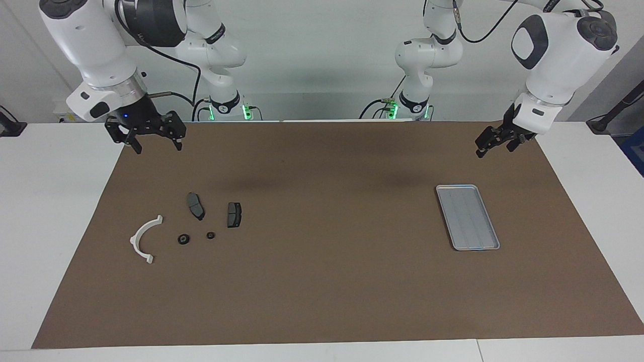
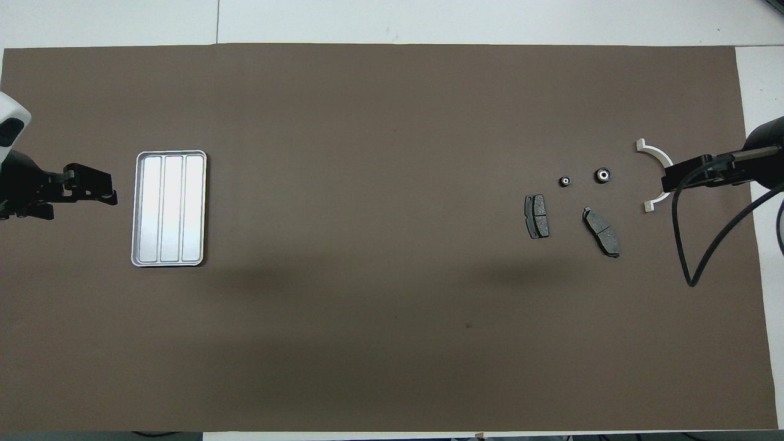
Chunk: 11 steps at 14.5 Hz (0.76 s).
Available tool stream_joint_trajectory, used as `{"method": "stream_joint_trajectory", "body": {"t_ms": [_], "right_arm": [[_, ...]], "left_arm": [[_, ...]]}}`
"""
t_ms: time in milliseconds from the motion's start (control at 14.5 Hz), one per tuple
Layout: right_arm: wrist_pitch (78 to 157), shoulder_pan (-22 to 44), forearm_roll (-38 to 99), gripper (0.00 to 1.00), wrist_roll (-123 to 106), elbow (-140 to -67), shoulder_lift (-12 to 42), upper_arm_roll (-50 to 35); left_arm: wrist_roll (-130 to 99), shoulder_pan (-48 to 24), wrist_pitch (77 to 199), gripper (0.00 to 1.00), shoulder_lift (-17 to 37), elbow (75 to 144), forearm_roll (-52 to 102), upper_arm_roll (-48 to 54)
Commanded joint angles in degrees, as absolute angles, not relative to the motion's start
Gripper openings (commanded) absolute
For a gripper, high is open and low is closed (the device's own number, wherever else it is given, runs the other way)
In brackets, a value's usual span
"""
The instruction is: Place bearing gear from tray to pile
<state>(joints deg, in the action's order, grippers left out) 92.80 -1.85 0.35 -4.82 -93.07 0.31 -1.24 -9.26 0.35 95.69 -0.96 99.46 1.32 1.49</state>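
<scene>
Both arms are hanging idle, jaws spread, holding nothing: right gripper [image 1: 156,146] over the mat's corner, left gripper [image 1: 495,146] above the bare tray [image 1: 468,217]. Two bearing gears [image 1: 184,239] are sitting among the pile [image 1: 195,206], at six o'clock from the brake pads.

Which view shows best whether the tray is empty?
Overhead view: it looks straight down into the tray, so its bare ridged floor shows with nothing in it. The facing view shows the tray slantwise, also with nothing visible in it.
</scene>
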Motion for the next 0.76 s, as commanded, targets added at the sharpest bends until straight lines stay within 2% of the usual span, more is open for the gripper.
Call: {"method": "stream_joint_trajectory", "body": {"t_ms": [0, 690], "right_arm": [[91.67, -2.90, -0.61, 0.99, -4.48, -94.66, -1.23, -1.93], [91.14, -3.78, -0.35, 1.00, -4.22, -94.57, -1.49, -2.02]], "left_arm": [[-8.79, 0.09, 96.86, 1.00, -2.81, 101.51, 1.93, 1.23], [-8.79, 0.09, 96.86, 1.00, -2.81, 101.51, 1.93, 1.23]]}}
